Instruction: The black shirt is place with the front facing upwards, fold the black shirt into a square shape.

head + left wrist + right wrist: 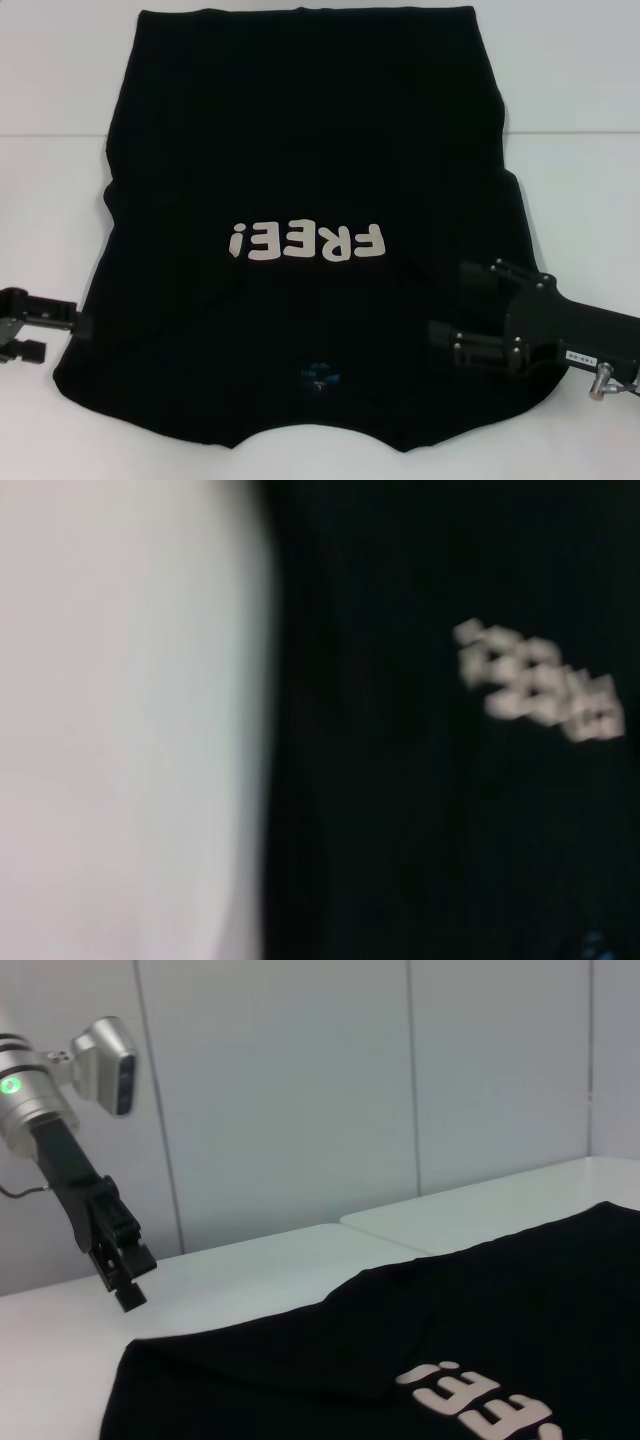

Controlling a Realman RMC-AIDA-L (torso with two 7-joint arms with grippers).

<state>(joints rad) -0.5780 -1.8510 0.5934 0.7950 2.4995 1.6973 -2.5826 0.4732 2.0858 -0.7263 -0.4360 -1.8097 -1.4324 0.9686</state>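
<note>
Flanking the Flattened Shirt

Right gripper (462, 310) hovered over the near right part of the black shirt (300, 150), jaws parted and holding nothing. Left gripper (128, 1285) hung just beside the shirt's near left edge, its jaws pointing down and parted. The shirt lay spread on the white surface (570, 90), sleeves folded in, "FREE!" lettering (305, 242) facing up.

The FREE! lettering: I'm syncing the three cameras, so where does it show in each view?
Head view: FREE! lettering at the middle of the black shirt, upside down.
Left wrist view: blurred cream letters at right.
Right wrist view: partly cut off at the bottom edge.
Shared landmark: the shirt's edge against the white table.
</note>
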